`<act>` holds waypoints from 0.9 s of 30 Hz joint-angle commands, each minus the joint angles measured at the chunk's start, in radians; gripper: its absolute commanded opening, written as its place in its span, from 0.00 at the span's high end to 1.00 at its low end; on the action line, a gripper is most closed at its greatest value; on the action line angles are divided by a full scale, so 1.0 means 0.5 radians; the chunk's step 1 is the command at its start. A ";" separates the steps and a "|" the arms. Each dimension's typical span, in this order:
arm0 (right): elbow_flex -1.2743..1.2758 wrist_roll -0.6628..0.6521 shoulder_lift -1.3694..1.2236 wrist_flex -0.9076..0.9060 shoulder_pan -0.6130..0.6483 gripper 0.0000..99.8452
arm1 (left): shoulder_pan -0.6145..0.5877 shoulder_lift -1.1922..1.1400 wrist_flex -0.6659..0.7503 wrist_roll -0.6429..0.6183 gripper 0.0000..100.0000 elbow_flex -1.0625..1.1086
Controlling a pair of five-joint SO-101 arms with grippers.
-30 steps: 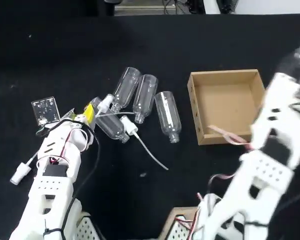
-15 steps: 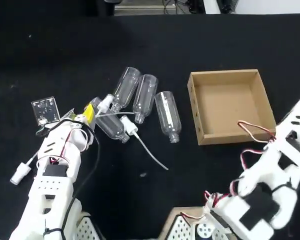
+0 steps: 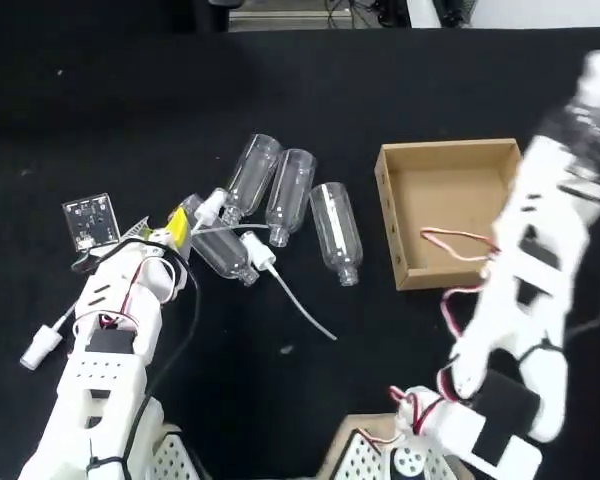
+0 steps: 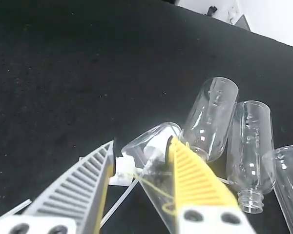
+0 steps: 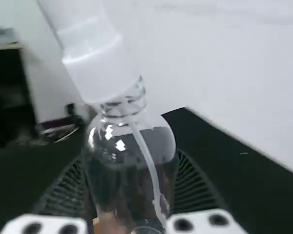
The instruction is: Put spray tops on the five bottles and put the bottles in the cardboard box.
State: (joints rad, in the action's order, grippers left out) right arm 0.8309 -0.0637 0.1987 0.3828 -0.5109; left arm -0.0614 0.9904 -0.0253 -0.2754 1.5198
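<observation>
From above, the black tabletop (image 3: 310,90) has a cardboard box (image 3: 450,195) right of the middle. Four clear bottles lie on their sides to the left of the box. The far bottle (image 3: 252,172) and the middle bottle (image 3: 291,195) lie side by side. The box-side bottle (image 3: 336,232) is nearest the box. The near bottle (image 3: 218,245) lies at a slant in front of them.

A loose spray top (image 3: 209,207) lies at the far bottle's mouth. A long-tube spray top (image 3: 259,251) lies by the near bottle's mouth. A lone spray top (image 3: 42,347) lies beside the left arm (image 3: 115,340). A small board (image 3: 90,222) is near that arm too. The left fingers (image 3: 178,228) are at the near bottle's closed end. The right arm (image 3: 525,290) stands up tall by the box's right side. It lifts the held bottle (image 3: 592,85) high up.

From the left wrist, the left fingers (image 4: 190,170) are only part open and grip nothing. The near bottle's closed end (image 4: 151,141) sits between the tips. I cannot tell if they touch it.

From the right wrist, the right fingers (image 5: 195,183) are closed around the held bottle (image 5: 127,141). The bottle points up. A white fitted spray top (image 5: 88,48) is on its neck. Its thin tube hangs down inside the bottle.
</observation>
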 commanded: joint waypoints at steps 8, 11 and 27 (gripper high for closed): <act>-0.109 -0.009 0.002 -0.199 0.574 0.99 | 0.026 0.000 0.049 -0.012 0.83 -0.032; -0.081 -0.012 -0.106 -0.074 0.565 0.99 | 0.026 0.000 0.049 -0.012 0.83 -0.035; 0.542 0.203 -0.643 1.617 0.623 0.99 | 0.026 0.000 0.049 -0.006 0.83 -0.041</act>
State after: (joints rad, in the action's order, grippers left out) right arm 1.1070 -0.0376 -0.1158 1.0963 -0.2117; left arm -0.0614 0.9904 -0.0253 -0.2754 1.5198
